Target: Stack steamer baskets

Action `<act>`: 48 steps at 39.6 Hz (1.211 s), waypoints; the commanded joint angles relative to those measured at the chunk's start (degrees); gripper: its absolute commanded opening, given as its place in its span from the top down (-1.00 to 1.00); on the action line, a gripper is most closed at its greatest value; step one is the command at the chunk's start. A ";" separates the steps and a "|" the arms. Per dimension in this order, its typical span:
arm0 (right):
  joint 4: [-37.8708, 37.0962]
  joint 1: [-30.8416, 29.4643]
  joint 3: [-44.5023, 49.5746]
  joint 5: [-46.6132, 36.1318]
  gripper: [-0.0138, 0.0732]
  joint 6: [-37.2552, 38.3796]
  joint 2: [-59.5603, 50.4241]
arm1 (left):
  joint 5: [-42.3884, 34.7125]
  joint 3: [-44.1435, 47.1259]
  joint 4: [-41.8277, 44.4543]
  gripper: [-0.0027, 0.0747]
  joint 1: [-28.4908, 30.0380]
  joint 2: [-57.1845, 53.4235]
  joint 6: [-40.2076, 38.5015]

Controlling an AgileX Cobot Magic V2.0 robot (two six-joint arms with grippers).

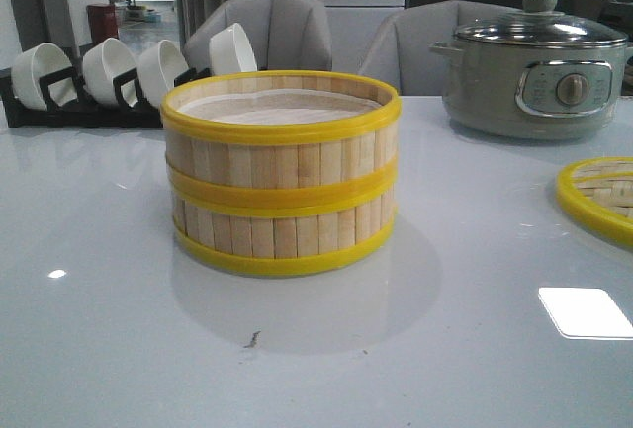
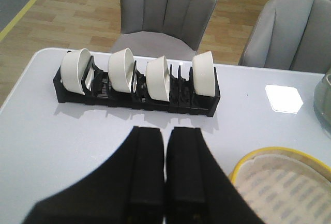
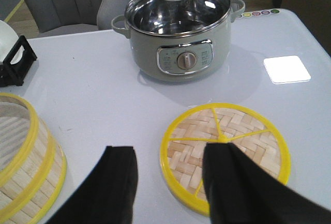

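Two steamer baskets [image 1: 282, 176] stand stacked one on the other in the middle of the table, with a pale liner inside the top one. The stack also shows in the left wrist view [image 2: 282, 182] and the right wrist view [image 3: 23, 157]. The woven bamboo lid [image 3: 232, 146] lies flat on the table to the right of the stack; its edge shows in the front view [image 1: 598, 196]. My left gripper [image 2: 166, 136] is shut and empty above the table beside the stack. My right gripper [image 3: 170, 154] is open over the lid's near-left rim, one finger above the lid, the other over bare table.
A grey-green electric pot [image 1: 534, 72] with a glass lid stands at the back right, behind the woven lid. A black rack with white bowls [image 1: 109, 77] stands at the back left. Grey chairs stand behind the table.
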 commanded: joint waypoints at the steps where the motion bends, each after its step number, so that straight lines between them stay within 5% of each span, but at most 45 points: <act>1: -0.09 1.17 -2.08 -4.29 -0.28 -0.73 -0.06 | -8.18 7.10 -1.08 0.69 0.05 -6.45 -0.37; 20: -0.09 2.44 -2.08 -4.29 -0.28 -0.73 -0.06 | -20.30 40.00 -0.96 0.69 -2.68 -22.44 -0.37; 43: -0.09 2.43 -2.08 -3.73 -0.27 -0.73 -0.06 | -20.92 44.31 0.64 0.69 -3.43 -23.68 -0.37; 48: -0.09 2.43 -2.08 -3.62 -0.08 -0.73 -0.02 | -20.68 44.31 0.64 0.69 -3.43 -23.68 -0.37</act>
